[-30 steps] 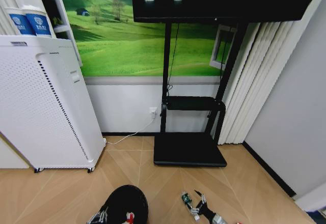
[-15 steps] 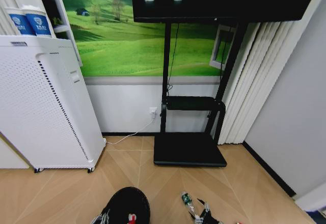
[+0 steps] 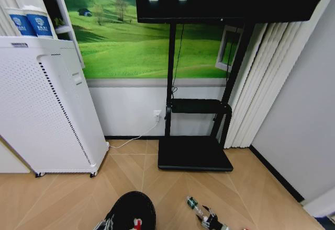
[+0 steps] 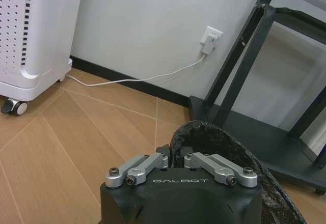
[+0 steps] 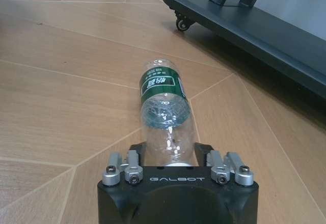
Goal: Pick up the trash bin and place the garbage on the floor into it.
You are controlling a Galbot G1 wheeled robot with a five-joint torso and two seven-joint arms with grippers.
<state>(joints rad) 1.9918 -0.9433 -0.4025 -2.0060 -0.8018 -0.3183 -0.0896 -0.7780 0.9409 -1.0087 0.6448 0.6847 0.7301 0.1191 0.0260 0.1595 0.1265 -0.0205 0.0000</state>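
The black trash bin (image 3: 131, 208) hangs low over the floor at the bottom of the head view. My left gripper (image 3: 106, 223) is shut on its rim. In the left wrist view the left gripper (image 4: 173, 159) pinches the mesh bin's rim (image 4: 219, 135). A red-and-white bit of garbage (image 3: 135, 222) shows inside the bin. A green-labelled bottle (image 3: 192, 204) lies on the wood floor to the bin's right. My right gripper (image 3: 209, 220) is down at its near end. In the right wrist view the bottle (image 5: 162, 96) lies lengthwise, its end between the open jaws of the right gripper (image 5: 170, 158).
A black wheeled TV stand base (image 3: 194, 154) sits just beyond the bottle, with one caster (image 5: 181, 24) close by. A tall white perforated appliance (image 3: 47, 110) stands on the left, two blue-and-white cups (image 3: 31, 22) on top. A white cable (image 4: 132, 79) runs along the wall.
My right gripper has dropped lower and closed in on the bottle's near end. The bin in my left gripper has shifted slightly to the right.
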